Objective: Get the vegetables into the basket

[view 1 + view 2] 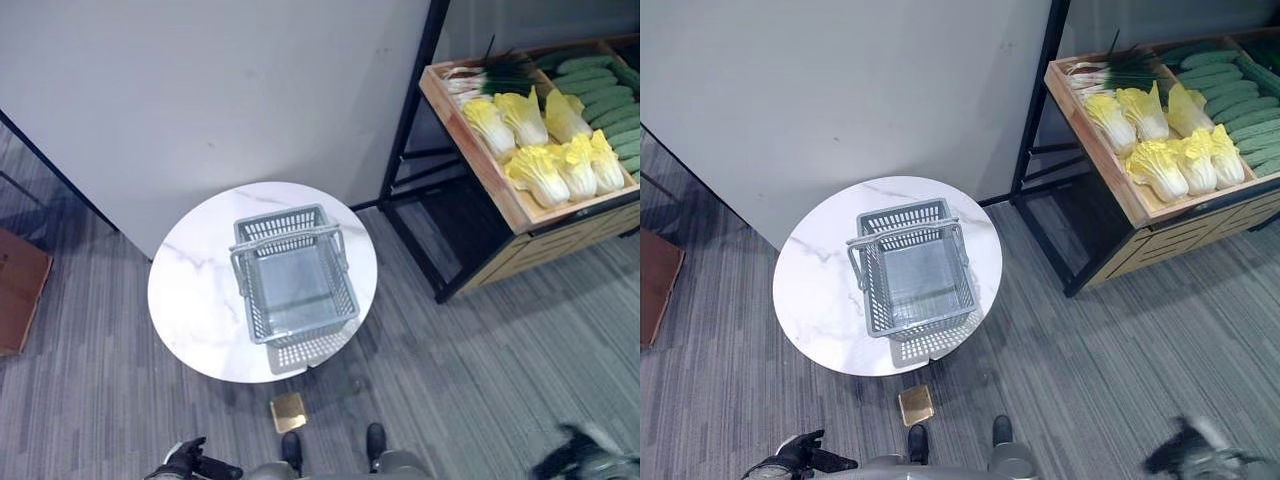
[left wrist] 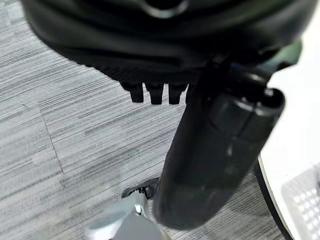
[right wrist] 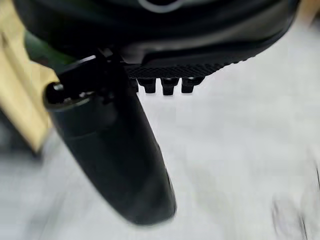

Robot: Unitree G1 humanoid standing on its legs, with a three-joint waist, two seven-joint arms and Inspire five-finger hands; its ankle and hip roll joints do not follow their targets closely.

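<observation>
The grey basket (image 1: 295, 275) sits on the round white counter (image 1: 190, 290), and it has nothing in it. The vegetables are all well apart from it, in a wooden crate (image 1: 480, 150) on a black shelf (image 1: 410, 110). There are yellow cabbages (image 1: 550, 150), green cucumbers (image 1: 605, 95) and some green onions (image 1: 490, 78).

The left hand (image 1: 185, 460) is well above the floor, and its fingers look loose and hold nothing. The right hand (image 1: 565, 455) is on the other side. It also holds nothing, and its fingers look straight in the right wrist view.

So the job has not really begun. Every vegetable is yet to be picked up and put into the basket.
</observation>
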